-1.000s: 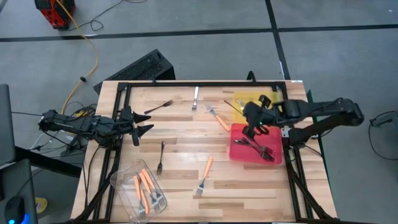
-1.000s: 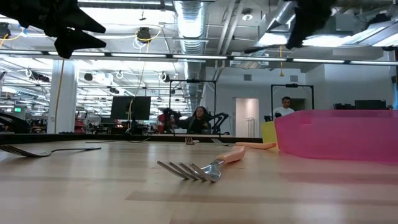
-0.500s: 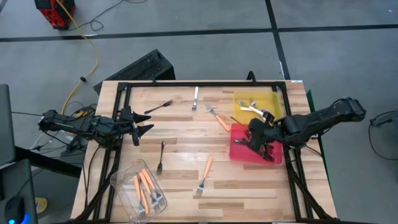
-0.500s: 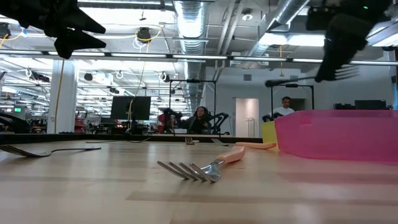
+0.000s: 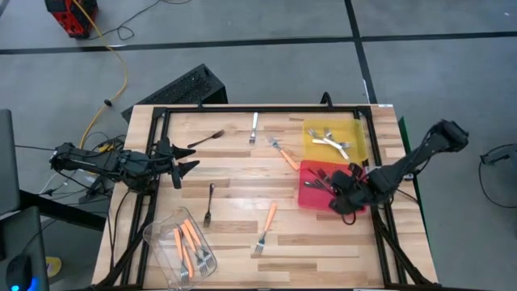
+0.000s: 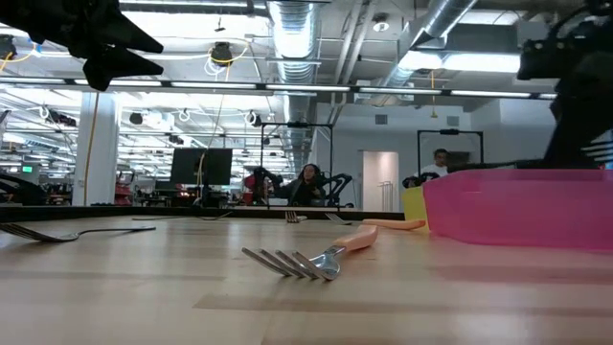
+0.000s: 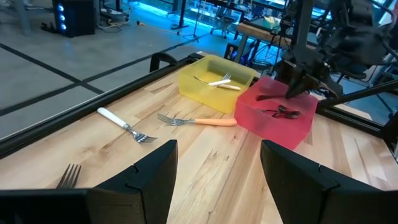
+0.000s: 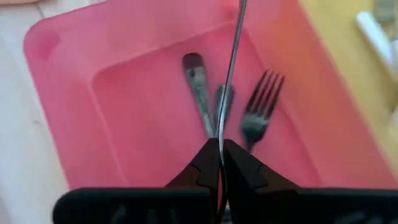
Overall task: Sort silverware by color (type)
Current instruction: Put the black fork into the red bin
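My right gripper (image 5: 346,196) hangs low over the near right part of the red tray (image 5: 309,198), shut on a dark fork (image 8: 231,68). Three other dark forks (image 8: 200,87) lie flat in that tray. White-handled forks (image 5: 329,142) lie in the yellow tray (image 5: 311,129). Loose on the table are two orange-handled forks (image 5: 267,226) (image 5: 283,153), two dark forks (image 5: 209,203) (image 5: 208,138) and a white-handled fork (image 5: 254,127). My left gripper (image 5: 185,166) waits open above the table's left side. My right gripper pinches the dark fork's slim shaft (image 8: 222,134) between its two fingertips (image 8: 208,155). The fingers slant down into the red tray from its right side. The fork sticks out past the fingertips over the forks lying in the tray; which end is held does not show.
A clear plastic tub (image 5: 166,228) with several orange-handled forks stands at the near left corner. A black frame (image 5: 258,108) runs round the table's edges. People sit and stand in the room far behind the table.
My right gripper has come down and toward the table's near edge with the dark fork, from above the border between the two trays to low over the red tray's near right part. Its wrist has rolled, turning the fork with it.
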Robot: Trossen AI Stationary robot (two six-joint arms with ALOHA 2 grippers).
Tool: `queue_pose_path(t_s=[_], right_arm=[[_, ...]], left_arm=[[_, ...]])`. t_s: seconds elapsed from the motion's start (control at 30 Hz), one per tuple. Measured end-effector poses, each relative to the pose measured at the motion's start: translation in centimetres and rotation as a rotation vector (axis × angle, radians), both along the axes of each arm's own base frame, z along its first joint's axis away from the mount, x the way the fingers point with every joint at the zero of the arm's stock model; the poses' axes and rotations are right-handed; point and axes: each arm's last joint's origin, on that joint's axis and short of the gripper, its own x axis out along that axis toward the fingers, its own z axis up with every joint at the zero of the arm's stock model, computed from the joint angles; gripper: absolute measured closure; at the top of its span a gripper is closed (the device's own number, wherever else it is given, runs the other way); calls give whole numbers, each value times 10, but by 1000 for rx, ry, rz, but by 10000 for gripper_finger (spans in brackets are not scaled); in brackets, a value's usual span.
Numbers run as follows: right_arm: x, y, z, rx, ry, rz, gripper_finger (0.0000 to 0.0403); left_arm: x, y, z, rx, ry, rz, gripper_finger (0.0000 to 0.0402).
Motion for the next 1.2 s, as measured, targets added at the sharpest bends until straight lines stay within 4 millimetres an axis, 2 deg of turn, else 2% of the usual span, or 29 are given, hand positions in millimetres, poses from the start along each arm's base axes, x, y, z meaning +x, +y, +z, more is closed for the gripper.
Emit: queue_pose_path(t_s=[0.23,0.77,1.03,1.2], right_arm=[[-14,11,-15,9,-34,-12,368],[-37,10,-59,52,-66,-85,367],[-39,8,-63,68,-55,-113,364],[-40,9,-64,91,-41,-118,337]], left_arm=[[0,0,0,1,0,3,187],[-1,1,0,17,-3,53,187],[-1,2,0,17,-3,54,187],[-1,1,0,17,-3,53,187]])
